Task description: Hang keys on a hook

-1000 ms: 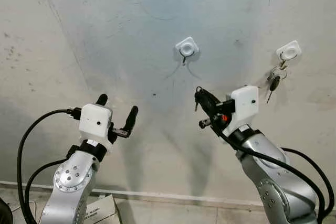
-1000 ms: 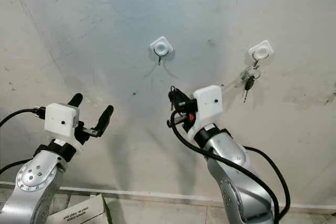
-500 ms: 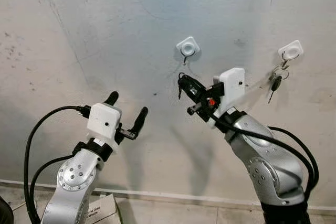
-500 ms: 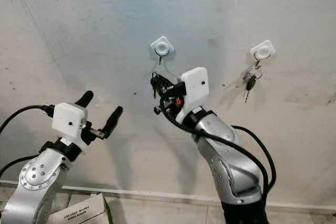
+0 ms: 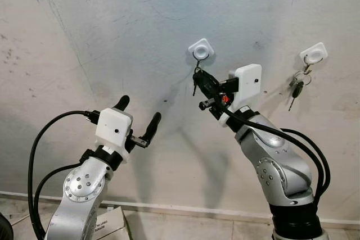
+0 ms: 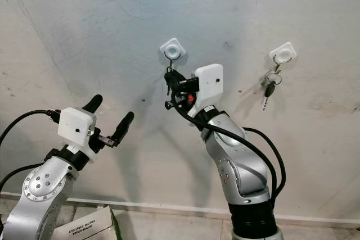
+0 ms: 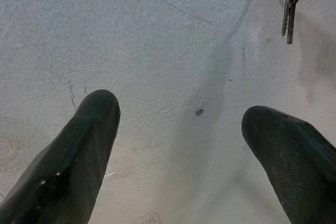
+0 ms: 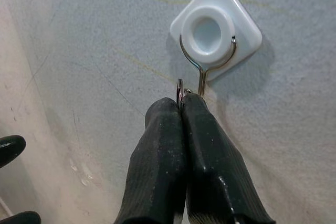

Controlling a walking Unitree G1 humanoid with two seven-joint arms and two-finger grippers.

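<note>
Wall: pale, scuffed plaster, facing the robot. Hook: white square pad with a wire hook, mounted near the middle of the wall. Second hook: same type, well to the right, with a key bunch hanging from it. Right gripper: raised to the wall just under the middle hook, fingers pressed together on the keys; in the right wrist view a metal ring stands out of the fingertips, just beside the hook's wire tip, and whether it touches cannot be told; key blades hang below the gripper. Left gripper: held up lower and to the left, well apart from both hooks, fingers spread wide with nothing between them. Box: near the floor, lower left, partly hidden by the left arm.
</note>
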